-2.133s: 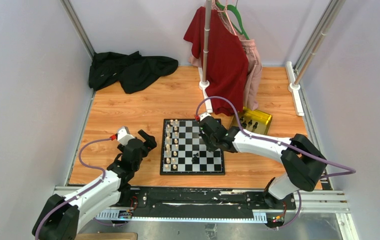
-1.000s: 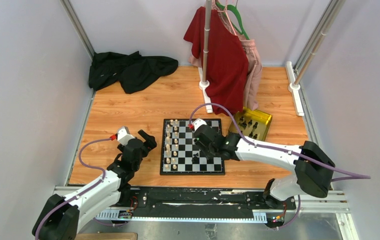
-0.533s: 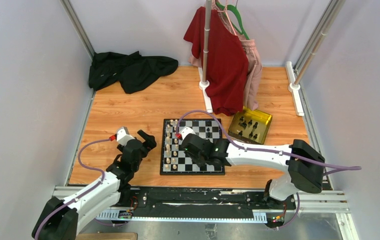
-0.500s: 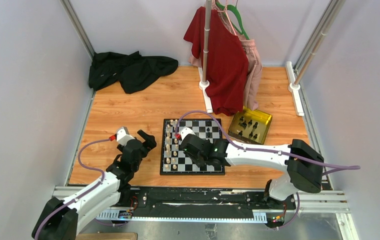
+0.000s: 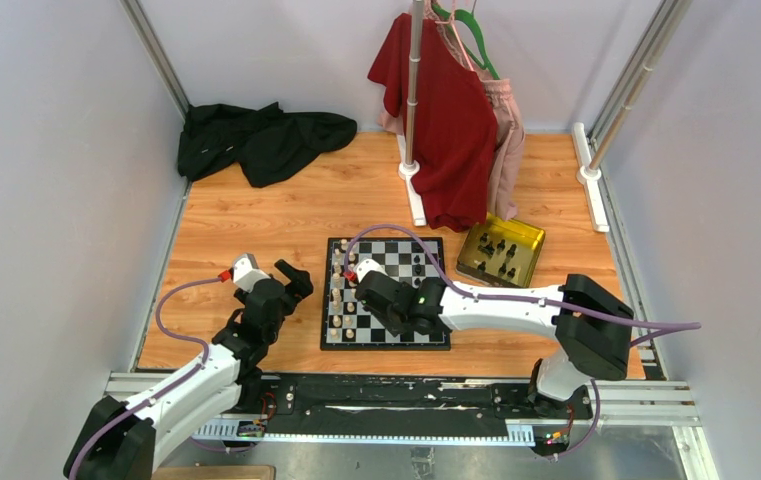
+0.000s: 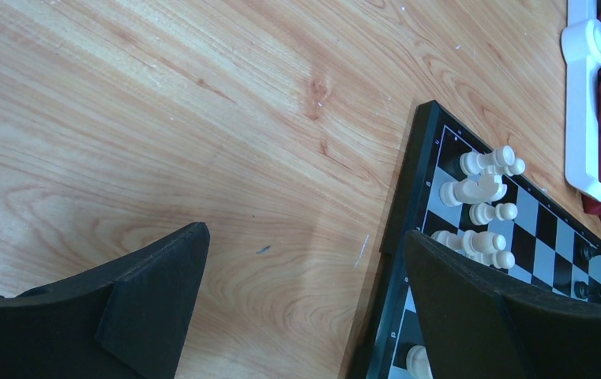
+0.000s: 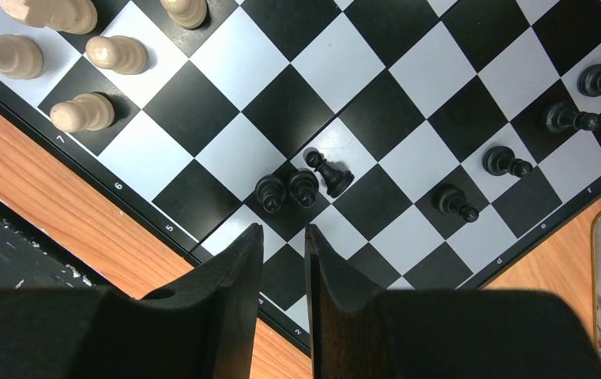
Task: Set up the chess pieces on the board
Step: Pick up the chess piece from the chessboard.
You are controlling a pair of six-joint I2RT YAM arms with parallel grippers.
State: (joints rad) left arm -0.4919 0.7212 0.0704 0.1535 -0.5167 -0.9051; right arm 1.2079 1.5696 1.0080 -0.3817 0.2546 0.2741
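The chessboard (image 5: 385, 293) lies flat on the wooden counter (image 5: 286, 220). The right gripper (image 7: 281, 237) hangs over its near edge, jaws nearly pressed together, pinching nothing. 3 black pawns (image 7: 303, 186) cluster just beyond its tips. The left gripper (image 6: 305, 276) sits beside the board's left border, jaws spread.

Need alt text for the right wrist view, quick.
The right tool, fingers nearly closed and empty, hovers over the board near three clustered black pieces. Four more black pieces stand toward one edge, cream-white ones at the opposite corner.
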